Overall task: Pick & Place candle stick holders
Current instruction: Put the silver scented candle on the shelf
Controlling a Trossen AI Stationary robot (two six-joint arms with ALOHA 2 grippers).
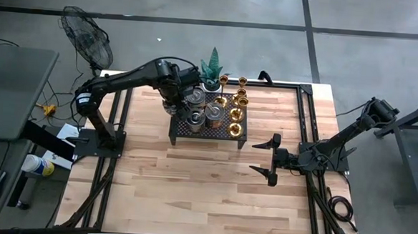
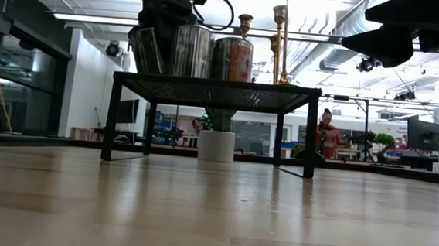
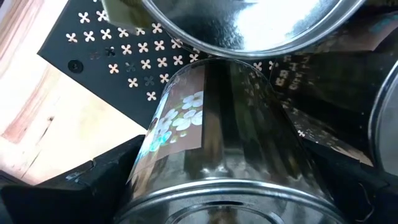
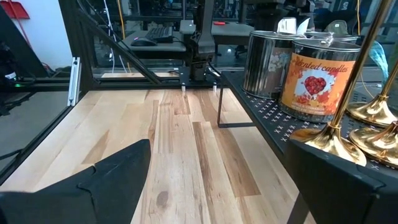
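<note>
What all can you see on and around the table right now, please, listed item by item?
rack: one, black perforated metal, far middle of the table.
tin candle holders: about four, silvery, on the rack's left part.
brass candle stick holders: about four, gold, on the rack's right part.
plant: one, green in a white pot, behind the rack.
fan: one, black, off the table's far left corner.
left gripper: jaws around a tin on the rack.
right gripper: open, above bare table right of the rack.
</note>
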